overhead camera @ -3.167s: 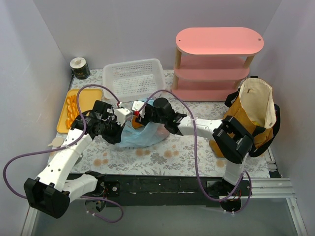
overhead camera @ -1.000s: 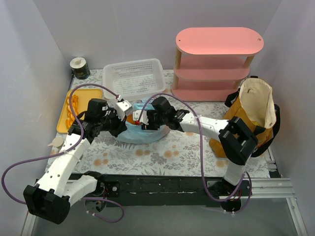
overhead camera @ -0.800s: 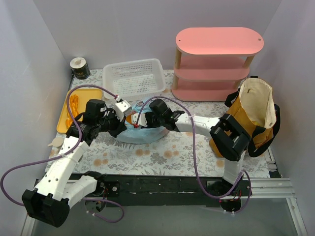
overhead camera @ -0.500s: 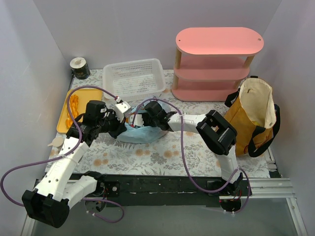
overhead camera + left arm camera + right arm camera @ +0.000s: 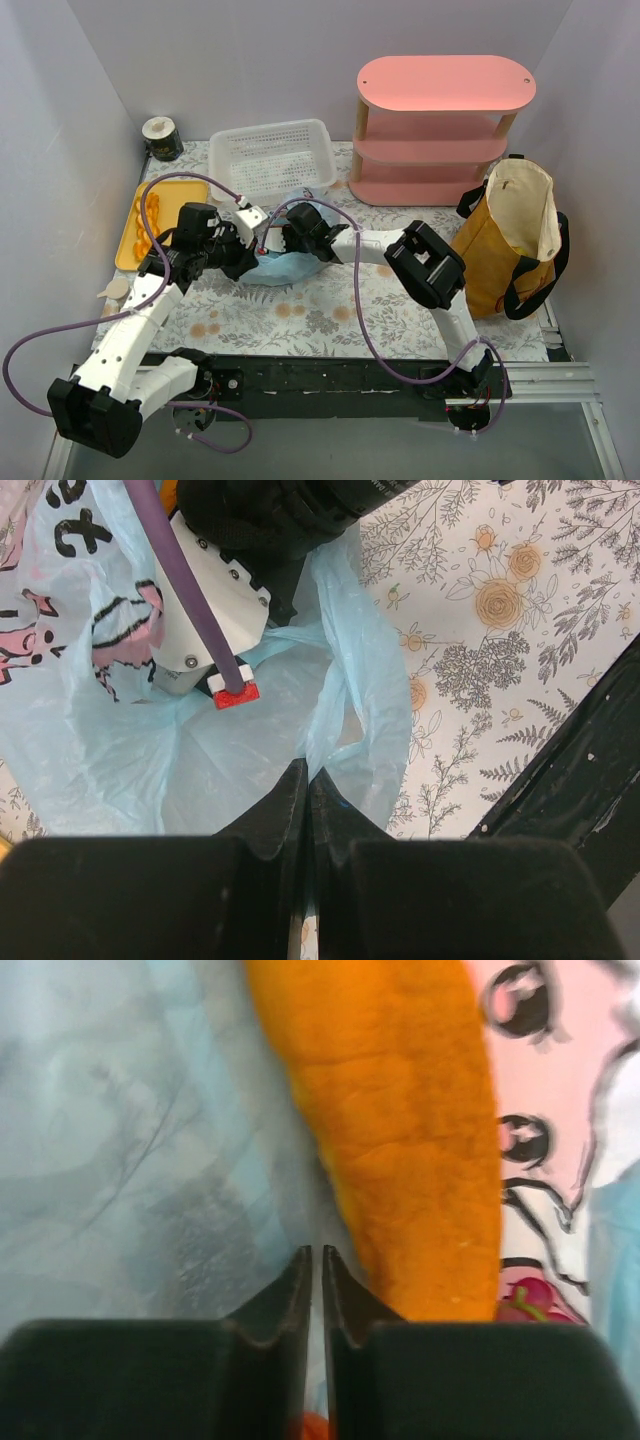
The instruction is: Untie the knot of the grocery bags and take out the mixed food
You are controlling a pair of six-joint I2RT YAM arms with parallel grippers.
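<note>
Pinching the flimsy blue plastic bag [image 5: 100, 745], left gripper [image 5: 307, 776] is clamped; right gripper [image 5: 312, 1253], closed inside, flanks a probably crumbly pastry piece [image 5: 410, 1140]: grip mid-length.

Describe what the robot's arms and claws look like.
The left arm and right arm are white links with black joints, each trailing a purple cable. The left claw and right claw are black; the right carries a red tag.

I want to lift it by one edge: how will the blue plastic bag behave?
Probably floppy: the blue plastic bag lies crumpled and folds where the left gripper pinches it. Likely to sag under the orange food inside, and its see-through film may tear.
</note>
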